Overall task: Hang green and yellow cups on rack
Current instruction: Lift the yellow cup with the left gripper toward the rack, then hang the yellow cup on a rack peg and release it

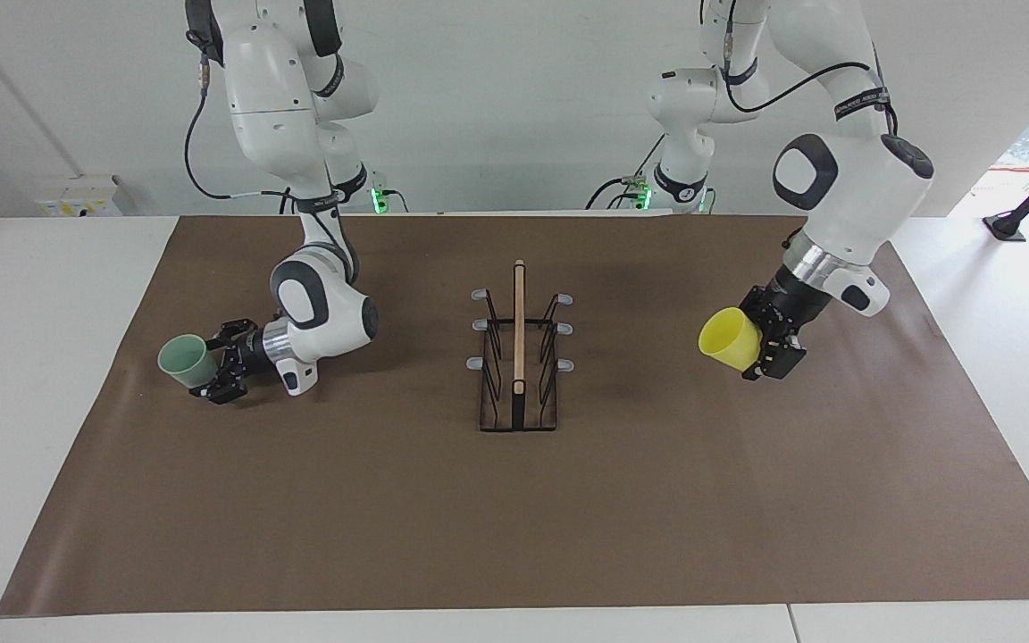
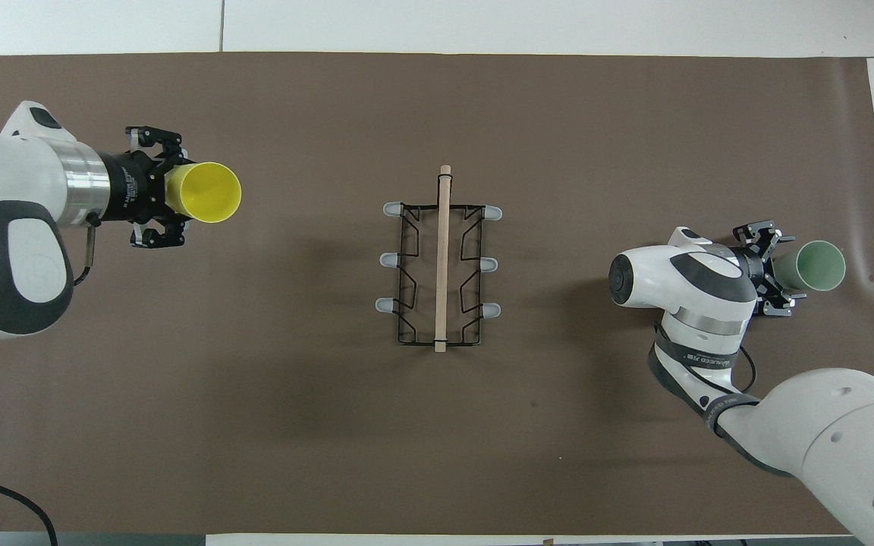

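The yellow cup [image 1: 731, 339] is tilted in the air, open mouth slanting up toward the rack [image 1: 519, 357] — smooth bright plastic, tapered and handleless; the left gripper [image 1: 763, 350] is clamped on its narrow base end, the mouth sticking out past the fingertips, over the brown mat [image 1: 657, 500] toward the left arm's end; the rack stands mid-table, black wire on a flat dark base, a level pale wooden bar and six grey-capped prongs; the green cup [image 1: 184, 361] — pale mint, same shape — stands upright at the right arm's end, mouth up, base between the right gripper's [image 1: 216, 368] widely spread fingers.
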Motion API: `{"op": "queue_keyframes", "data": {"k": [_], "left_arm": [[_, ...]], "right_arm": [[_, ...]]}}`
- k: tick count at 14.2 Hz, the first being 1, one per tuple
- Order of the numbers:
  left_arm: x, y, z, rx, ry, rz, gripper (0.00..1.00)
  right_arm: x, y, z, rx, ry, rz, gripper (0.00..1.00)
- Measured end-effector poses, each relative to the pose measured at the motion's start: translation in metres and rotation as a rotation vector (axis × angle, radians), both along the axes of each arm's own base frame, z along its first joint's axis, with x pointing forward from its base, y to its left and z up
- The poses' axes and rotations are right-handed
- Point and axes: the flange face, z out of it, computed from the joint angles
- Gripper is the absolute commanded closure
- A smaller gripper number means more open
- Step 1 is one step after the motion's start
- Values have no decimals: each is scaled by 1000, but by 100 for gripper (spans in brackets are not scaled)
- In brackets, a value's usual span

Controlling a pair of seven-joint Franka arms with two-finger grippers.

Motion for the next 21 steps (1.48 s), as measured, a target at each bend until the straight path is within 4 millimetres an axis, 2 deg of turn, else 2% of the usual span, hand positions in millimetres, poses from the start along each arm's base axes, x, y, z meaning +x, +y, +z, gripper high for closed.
{"op": "queue_keyframes", "data": {"k": [4, 5, 7, 8, 9, 12, 16, 17, 19, 21], "left_arm": [[-27, -89, 4, 230, -41, -71, 100], [-38, -110, 3, 284, -53, -84, 100], [-63, -149, 2, 399, -76, -109, 100], [-75, -167, 0, 446, -90, -117, 100], [-87, -183, -2, 487, -107, -124, 100], [-120, -215, -18, 602, -135, -147, 100], [-147, -228, -40, 725, -152, -169, 100], [-152, -231, -43, 740, -156, -167, 100], [-164, -240, -46, 754, -164, -175, 100], [-173, -250, -47, 756, -176, -190, 100]], "right_arm": [[-4, -12, -1, -19, -2, -9, 0], [-3, -16, -1, -26, -2, -6, 10], [-3, -20, 0, -31, -11, -9, 62], [-3, -21, 1, -30, -38, -19, 79], [-3, -21, 1, -31, -81, -35, 88], [-2, -21, 6, -15, -182, -82, 100], [11, -7, 36, 105, -275, -251, 100], [17, -1, 50, 151, -310, -305, 100], [28, 8, 91, 265, -395, -426, 100], [28, 13, 136, 392, -469, -551, 100]]}}
